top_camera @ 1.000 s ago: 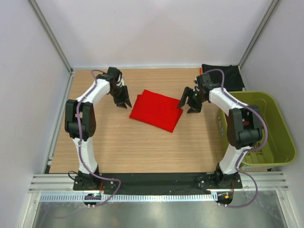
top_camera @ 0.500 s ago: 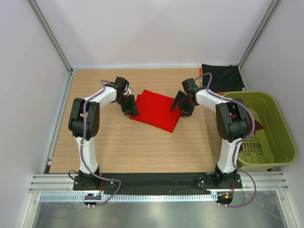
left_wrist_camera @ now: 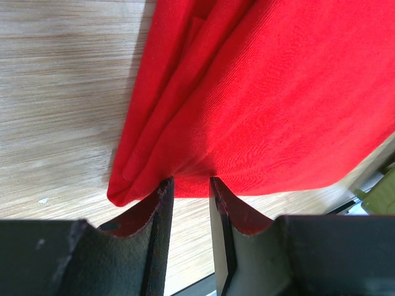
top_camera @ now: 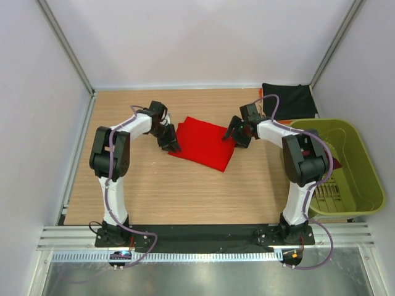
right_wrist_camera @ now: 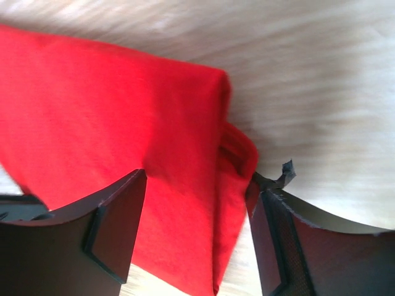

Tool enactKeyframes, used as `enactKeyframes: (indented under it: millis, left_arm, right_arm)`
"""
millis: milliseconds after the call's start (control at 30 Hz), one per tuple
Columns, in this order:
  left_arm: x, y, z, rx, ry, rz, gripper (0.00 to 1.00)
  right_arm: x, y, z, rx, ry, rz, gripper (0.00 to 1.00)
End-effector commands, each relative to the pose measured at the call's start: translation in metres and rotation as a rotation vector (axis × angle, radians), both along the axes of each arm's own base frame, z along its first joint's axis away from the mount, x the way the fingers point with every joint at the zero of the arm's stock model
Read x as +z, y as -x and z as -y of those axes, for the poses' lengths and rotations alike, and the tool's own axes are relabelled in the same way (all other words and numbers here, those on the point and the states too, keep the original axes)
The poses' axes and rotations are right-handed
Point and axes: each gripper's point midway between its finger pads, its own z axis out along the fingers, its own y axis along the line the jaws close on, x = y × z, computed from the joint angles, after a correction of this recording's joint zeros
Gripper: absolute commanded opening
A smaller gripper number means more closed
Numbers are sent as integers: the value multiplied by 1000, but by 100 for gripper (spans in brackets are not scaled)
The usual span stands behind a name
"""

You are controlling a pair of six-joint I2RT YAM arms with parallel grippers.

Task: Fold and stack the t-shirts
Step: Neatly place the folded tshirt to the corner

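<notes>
A bright red t-shirt lies folded in a slanted rectangle at the middle of the table. My left gripper is down at its left end. In the left wrist view the shirt fills the top, and the gripper stands open by a narrow gap with the hem just between its tips. My right gripper is at the shirt's right end. It is wide open and straddles the folded corner of the shirt. A black t-shirt lies folded at the back right.
An olive-green basket stands at the right edge of the table, close behind the right arm. White walls and metal posts close in the back and sides. Bare wood lies in front of the red shirt.
Both grippers have come in from either side and dropped to the ends of the red shirt. The shirt itself has not moved.
</notes>
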Motion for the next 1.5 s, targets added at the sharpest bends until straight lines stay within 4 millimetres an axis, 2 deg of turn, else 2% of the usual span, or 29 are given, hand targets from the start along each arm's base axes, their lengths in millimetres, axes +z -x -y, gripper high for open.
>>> enactKeyframes:
  millis: [0, 67, 167, 200, 267, 300, 333, 367, 400, 433, 467, 500, 533, 567, 600, 633, 667, 767, 800, 867, 900, 933, 967, 1000, 1033, 1067, 1100, 1333, 1467]
  left_arm:
    - [-1, -4, -2, -7, -11, 32, 31]
    - [-4, -4, -2, -4, -11, 23, 31]
    - [-6, -5, -4, 14, -23, -9, 31]
    - [3, 0, -8, 17, -52, -60, 31]
    - [12, -1, -16, 7, -101, -83, 31]
    - [22, -2, -20, 3, -125, -71, 31]
    - [34, -7, -31, 12, -184, -38, 32]
    - [43, -9, -37, 16, -216, -7, 33]
    - [50, -12, -42, 27, -239, 19, 35]
    - [69, -15, -48, 45, -249, 74, 36]
    - [71, -15, -56, 57, -284, 95, 37]
    - [77, -15, -59, 63, -293, 115, 38]
    - [86, -14, -62, 71, -296, 145, 39]
    - [79, -8, -65, 72, -305, 140, 38]
    - [77, -6, -65, 78, -300, 143, 38]
    - [73, -1, -65, 80, -293, 144, 38]
    - [58, 8, -66, 78, -295, 113, 39]
    - [36, 28, -62, 64, -264, 35, 38]
    - [25, 38, -62, 57, -262, 0, 38]
    - [19, 43, -63, 50, -255, -10, 38]
    - [17, 45, -62, 47, -255, -13, 38]
    - [15, 47, -62, 40, -253, -20, 38]
    - [14, 47, -62, 39, -252, -20, 37]
    - [13, 47, -61, 34, -249, -24, 36]
    - [12, 46, -60, 33, -246, -25, 36]
    - [11, 45, -60, 32, -247, -24, 36]
    - [9, 45, -60, 30, -248, -30, 36]
    - [4, 41, -60, 15, -254, -57, 35]
    - [9, 42, -55, 20, -238, -65, 35]
  right_arm:
    - [-13, 3, -7, 58, -44, 36, 69]
    - [-15, 4, -11, 76, -72, 48, 64]
    - [-22, 13, -7, 86, -83, 49, 45]
    - [-21, 12, -4, 98, -75, 64, 31]
    - [-11, 9, 2, 109, -58, 105, 17]
    - [-4, 3, 10, 101, -38, 130, 6]
    - [0, 3, 16, 127, -4, 138, 2]
    - [4, -1, 20, 137, 15, 143, 1]
    - [21, -16, 20, 146, 30, 183, 1]
    - [23, -13, 25, 183, 66, 163, 1]
    - [27, -18, 26, 201, 84, 169, 1]
    - [46, -32, 27, 217, 108, 214, 1]
    - [46, -30, 38, 210, 171, 180, 1]
    - [59, -43, 43, 237, 219, 214, 1]
    - [63, -46, 47, 247, 254, 213, 1]
    - [63, -45, 62, 236, 325, 181, 1]
    - [77, -55, 70, 248, 386, 211, 1]
    - [83, -60, 90, 261, 462, 190, 1]
    - [90, -67, 95, 270, 491, 202, 1]
    - [93, -70, 108, 277, 538, 179, 1]
    - [107, -80, 117, 282, 571, 205, 1]
    - [96, -78, 125, 299, 597, 152, 1]
    - [100, -83, 134, 297, 638, 147, 1]
    - [112, -93, 144, 276, 655, 166, 1]
    - [108, -97, 152, 297, 680, 148, 1]
    - [120, -106, 159, 277, 699, 174, 1]
    - [124, -110, 168, 263, 708, 177, 1]
    - [156, -142, 196, 250, 769, 258, 1]
    - [179, -162, 211, 243, 800, 322, 1]
